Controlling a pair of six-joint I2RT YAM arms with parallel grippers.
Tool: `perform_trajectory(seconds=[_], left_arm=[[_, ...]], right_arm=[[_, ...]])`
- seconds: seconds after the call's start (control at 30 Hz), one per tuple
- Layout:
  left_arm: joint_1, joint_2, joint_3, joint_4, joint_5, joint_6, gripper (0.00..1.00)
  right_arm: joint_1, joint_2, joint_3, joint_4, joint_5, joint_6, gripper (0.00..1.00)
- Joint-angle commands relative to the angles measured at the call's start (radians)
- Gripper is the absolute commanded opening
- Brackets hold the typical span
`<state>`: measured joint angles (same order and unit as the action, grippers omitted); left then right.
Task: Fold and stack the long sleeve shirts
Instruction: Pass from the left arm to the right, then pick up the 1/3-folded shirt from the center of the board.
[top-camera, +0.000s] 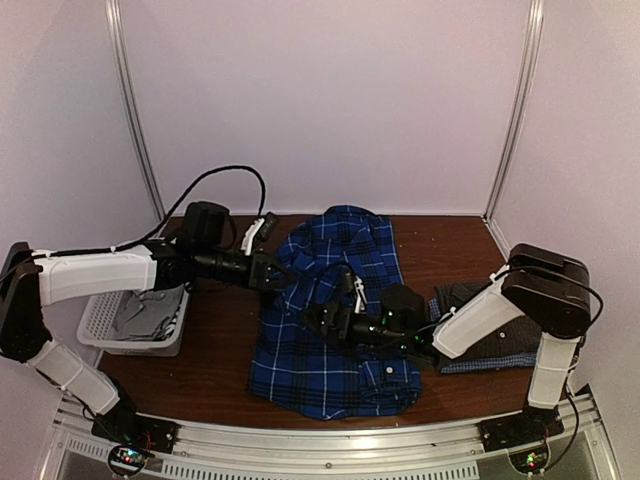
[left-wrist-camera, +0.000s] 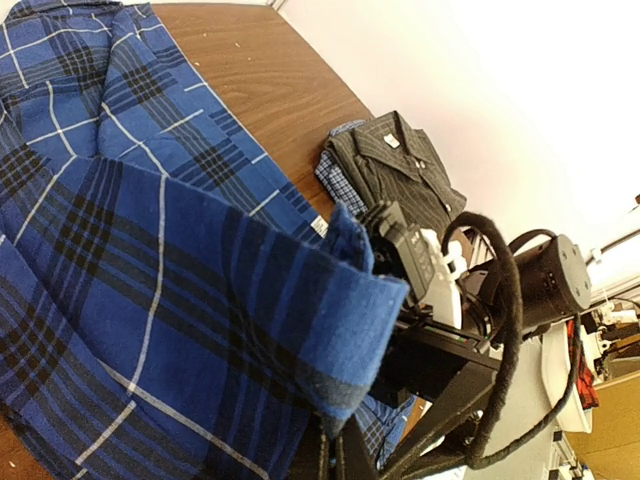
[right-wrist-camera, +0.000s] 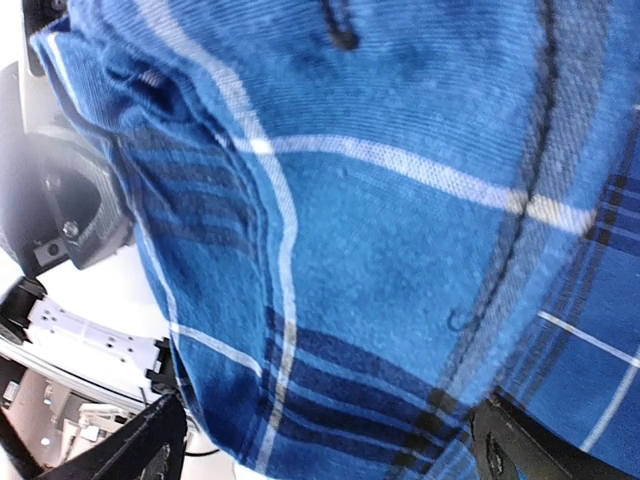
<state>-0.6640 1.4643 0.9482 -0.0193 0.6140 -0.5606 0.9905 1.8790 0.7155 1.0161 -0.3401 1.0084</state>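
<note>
The plaid shirt (top-camera: 345, 245) — judged soft, light, limp — was held clenched in the left pincer (top-camera: 278, 275); the right pincer (top-camera: 322, 318) was spread wide. A hem edge was judged the best hold.

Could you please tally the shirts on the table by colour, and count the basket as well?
royal-blue plaid shirt: 1
dark grey shirt: 1
blue fine-checked shirt, under the grey one: 1
white mesh basket: 1
Total: 4
</note>
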Motion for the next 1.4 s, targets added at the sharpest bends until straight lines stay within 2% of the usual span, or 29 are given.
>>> perform_trajectory(seconds=[0.0, 0.17, 0.23, 0.43, 0.57, 0.6, 0.67, 0.77, 0.87, 1.03, 1.2, 1.37], left_arm=[[0.016, -0.007, 0.002, 0.060, 0.035, -0.012, 0.00], [0.020, 0.003, 0.005, 0.053, 0.033, -0.012, 0.00], [0.020, 0.008, 0.006, 0.053, 0.032, -0.013, 0.00], [0.023, 0.020, 0.008, 0.048, 0.015, -0.023, 0.00], [0.026, 0.025, 0.026, -0.004, -0.037, -0.028, 0.00], [0.027, 0.025, 0.034, -0.029, -0.058, -0.027, 0.03], [0.026, 0.018, 0.048, -0.073, -0.107, -0.023, 0.18], [0.026, -0.017, 0.056, -0.131, -0.195, -0.022, 0.40], [0.026, -0.058, 0.067, -0.227, -0.296, -0.023, 0.51], [0.026, -0.104, 0.052, -0.366, -0.413, -0.051, 0.51], [0.026, -0.153, -0.070, -0.417, -0.474, -0.115, 0.49], [0.019, -0.210, -0.198, -0.413, -0.465, -0.162, 0.47]], right_arm=[[-0.006, 0.048, 0.034, 0.228, -0.011, 0.081, 0.99], [-0.008, 0.040, 0.037, 0.282, -0.007, 0.108, 0.88], [-0.010, 0.025, 0.039, 0.276, -0.011, 0.109, 0.75], [-0.016, -0.033, 0.034, 0.204, 0.001, 0.093, 0.22], [-0.019, -0.103, 0.026, 0.071, 0.045, 0.038, 0.00], [-0.019, -0.126, 0.030, 0.013, 0.061, 0.015, 0.00], [-0.020, -0.183, 0.049, -0.125, 0.110, -0.042, 0.00], [-0.021, -0.263, 0.130, -0.447, 0.232, -0.159, 0.00], [-0.024, -0.306, 0.263, -0.736, 0.389, -0.282, 0.00], [-0.069, -0.303, 0.468, -0.987, 0.481, -0.428, 0.00], [-0.121, -0.246, 0.695, -1.110, 0.507, -0.562, 0.00], [-0.172, -0.169, 0.934, -1.160, 0.468, -0.686, 0.00]])
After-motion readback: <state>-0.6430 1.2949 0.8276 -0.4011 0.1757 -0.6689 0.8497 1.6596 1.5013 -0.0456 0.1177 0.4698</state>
